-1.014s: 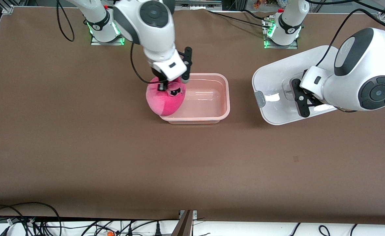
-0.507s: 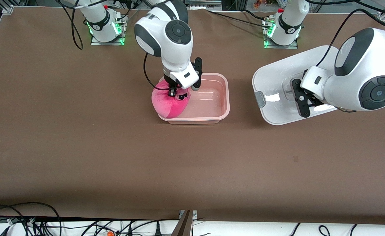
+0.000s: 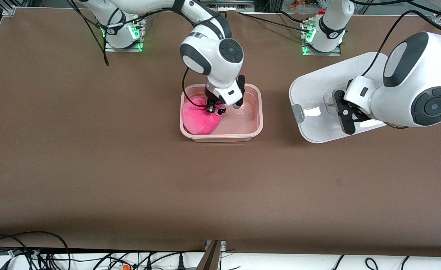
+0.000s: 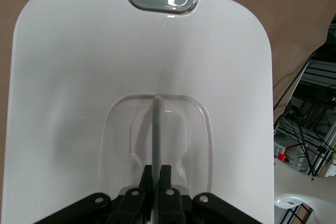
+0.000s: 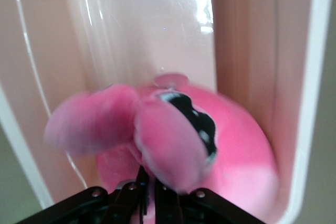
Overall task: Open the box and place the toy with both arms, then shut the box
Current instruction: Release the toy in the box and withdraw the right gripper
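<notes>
The toy (image 3: 199, 119) lies in the open box (image 3: 257, 129), at the end toward the right arm's base, pinched by the closed right gripper (image 3: 213, 109). The left gripper (image 3: 343, 112) clamps the handle (image 4: 156, 129) of the lid (image 3: 310, 90) held up beside the box.

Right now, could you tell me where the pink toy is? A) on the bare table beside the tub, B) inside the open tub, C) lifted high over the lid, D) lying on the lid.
B: the toy sits inside the tub, with the right tool shut on it.
</notes>
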{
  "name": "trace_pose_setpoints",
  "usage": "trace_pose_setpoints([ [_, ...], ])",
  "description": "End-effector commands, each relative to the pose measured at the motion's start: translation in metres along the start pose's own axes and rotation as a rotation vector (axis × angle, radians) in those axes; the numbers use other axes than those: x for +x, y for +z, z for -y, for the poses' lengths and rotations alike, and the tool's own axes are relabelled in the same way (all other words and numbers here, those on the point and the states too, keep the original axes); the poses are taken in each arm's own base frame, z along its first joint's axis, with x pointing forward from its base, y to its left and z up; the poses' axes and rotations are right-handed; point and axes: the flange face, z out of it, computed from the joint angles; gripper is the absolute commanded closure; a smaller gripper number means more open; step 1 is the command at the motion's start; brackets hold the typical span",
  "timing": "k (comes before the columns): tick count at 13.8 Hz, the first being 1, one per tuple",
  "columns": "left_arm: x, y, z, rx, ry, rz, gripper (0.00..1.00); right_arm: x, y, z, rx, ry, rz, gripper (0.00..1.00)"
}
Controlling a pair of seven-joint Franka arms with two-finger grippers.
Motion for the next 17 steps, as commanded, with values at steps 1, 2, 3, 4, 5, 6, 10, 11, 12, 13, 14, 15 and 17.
trace_pose_setpoints([
  [1,-0.003,-0.006,-0.001,0.004,0.020,0.009,1.00,0.006,0.007,-0.007,-0.017,0.023,0.020,1.00],
  [2,-0.004,-0.006,-0.001,0.005,0.018,0.008,1.00,0.010,0.011,-0.005,-0.020,0.027,0.011,1.00],
  [3,-0.004,-0.008,-0.002,0.008,0.019,0.004,1.00,0.015,0.015,-0.001,-0.026,0.040,0.006,1.00],
  [4,-0.004,-0.009,-0.002,0.010,0.018,0.005,1.00,0.019,0.020,0.000,-0.029,0.050,0.000,0.98],
  [5,-0.004,-0.008,-0.002,0.008,0.020,0.004,1.00,0.023,0.023,-0.001,-0.032,0.065,-0.022,0.25],
  [6,-0.004,-0.008,-0.002,0.007,0.019,0.005,1.00,0.028,0.027,0.000,-0.034,0.095,-0.046,0.00],
  [10,-0.001,-0.010,-0.004,0.013,0.021,0.000,1.00,0.046,0.023,-0.006,-0.052,0.255,-0.196,0.00],
  [11,-0.001,-0.010,-0.004,0.012,0.021,0.001,1.00,0.047,0.019,-0.008,-0.054,0.279,-0.225,0.00],
  [12,-0.001,-0.010,-0.004,0.012,0.022,0.001,1.00,0.045,0.018,-0.012,-0.054,0.287,-0.229,0.00],
  [13,-0.001,-0.010,-0.004,0.012,0.021,0.001,1.00,0.040,0.014,-0.017,-0.055,0.289,-0.225,0.00],
  [14,0.000,-0.010,-0.005,0.012,0.021,-0.001,1.00,0.030,0.012,-0.029,-0.045,0.312,-0.216,0.00],
  [15,0.003,-0.013,-0.008,0.020,0.025,-0.003,1.00,0.016,0.007,-0.039,-0.026,0.337,-0.190,0.00],
  [17,0.007,-0.014,-0.011,0.023,0.030,-0.001,1.00,-0.033,-0.040,-0.073,0.039,0.451,-0.180,0.00],
])
